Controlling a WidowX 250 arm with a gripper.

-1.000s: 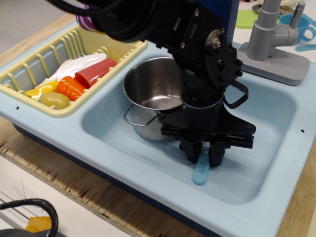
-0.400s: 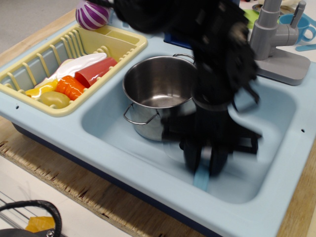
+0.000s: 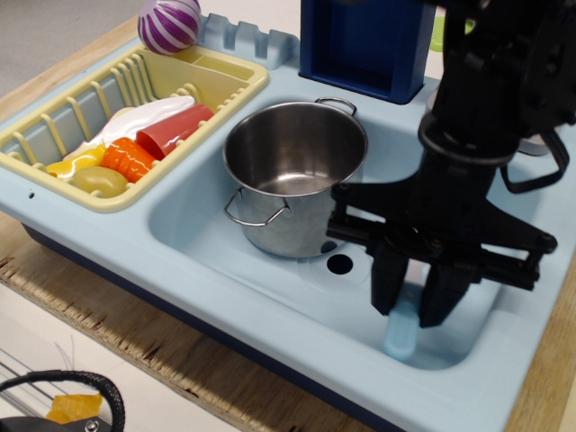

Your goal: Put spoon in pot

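The spoon (image 3: 400, 335) shows only as a light-blue handle end that hangs down between my fingers; its white bowl is hidden by the gripper. My gripper (image 3: 415, 301) points down over the right front part of the sink, and its two black fingers (image 3: 389, 286) are closed on the spoon's sides. The handle tip is a few centimetres above the sink floor. The shiny steel pot (image 3: 295, 155) stands upright and empty in the sink's left part, to the left of the gripper and apart from it.
The light-blue sink basin (image 3: 225, 252) has a drain hole (image 3: 339, 264) between pot and gripper. A yellow dish rack (image 3: 229, 85) at left holds toy food and a red cup. A purple ball (image 3: 169, 22) and a dark blue box (image 3: 364, 45) stand at the back.
The gripper has moved right and toward the front of the sink, away from the pot. The spoon has moved with it. The drain hole is now uncovered.
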